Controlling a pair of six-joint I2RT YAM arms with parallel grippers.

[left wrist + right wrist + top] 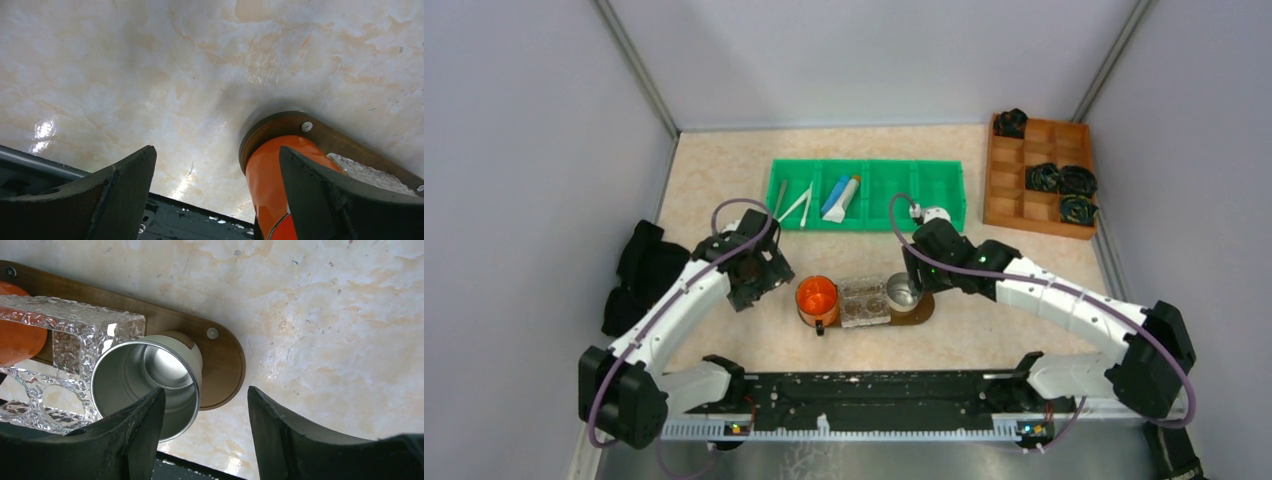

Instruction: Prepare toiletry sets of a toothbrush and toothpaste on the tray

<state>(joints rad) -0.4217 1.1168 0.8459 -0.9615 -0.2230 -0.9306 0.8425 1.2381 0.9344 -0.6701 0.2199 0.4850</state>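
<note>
The dark brown wooden tray [919, 312] lies at the table's middle and bears an orange cup [817, 297], a clear glass holder [865, 300] and a metal cup [902, 293]. Slim toothbrush sticks [796, 206] and a blue and white tube [841, 197] lie in the green bin [944, 185] at the back. My left gripper [759, 277] is open and empty just left of the orange cup [267, 175], by the tray's end [300, 125]. My right gripper [913, 268] is open and empty above the metal cup [145, 380] and the tray's right end [222, 365].
An orange-brown compartmented box [1009, 175] with black coiled items stands at the back right. Grey walls close in the table on three sides. A black rail [874, 400] runs along the near edge. The glass holder [75, 335] and orange cup [15, 340] also show in the right wrist view.
</note>
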